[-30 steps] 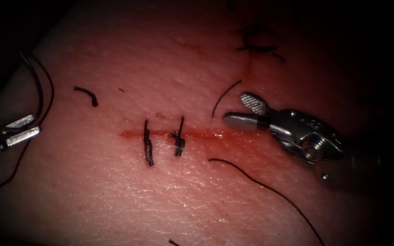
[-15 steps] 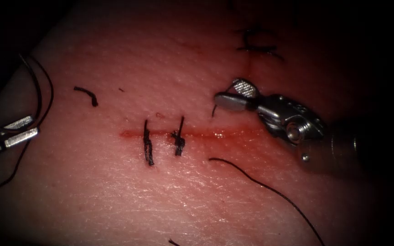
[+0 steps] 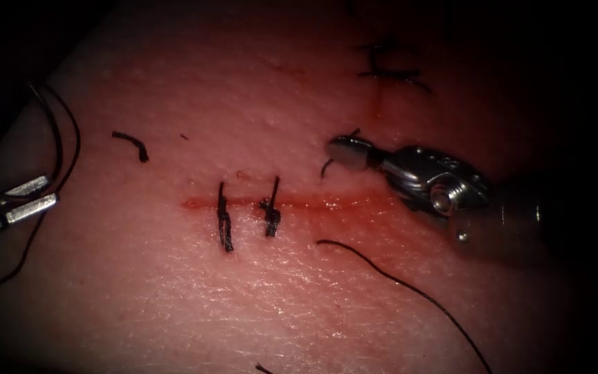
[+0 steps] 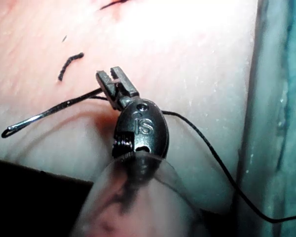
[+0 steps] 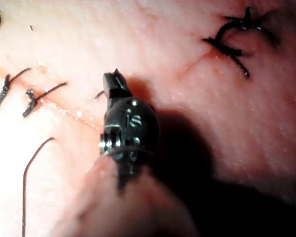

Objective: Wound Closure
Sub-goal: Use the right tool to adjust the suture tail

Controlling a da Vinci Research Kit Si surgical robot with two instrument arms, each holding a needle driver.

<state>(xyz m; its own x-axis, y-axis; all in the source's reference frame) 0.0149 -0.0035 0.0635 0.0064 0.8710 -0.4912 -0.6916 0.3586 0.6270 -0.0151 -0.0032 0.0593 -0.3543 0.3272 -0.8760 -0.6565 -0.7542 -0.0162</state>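
1. Both tool heads carry an embossed "iS" mark.
2. The left tool [image 3: 32, 196], at the frame's left edge, has jaws slightly apart around the needle [image 4: 49, 113], off the tissue [image 3: 174, 291].
3. The right tool [image 3: 346, 151], right of centre above the cut [image 3: 299, 203], is closed on a thread [image 3: 326, 167] end.

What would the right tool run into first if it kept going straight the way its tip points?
Probably only the skin; the right tool, closed on thread, points left across bare tissue. Depth is unclear.
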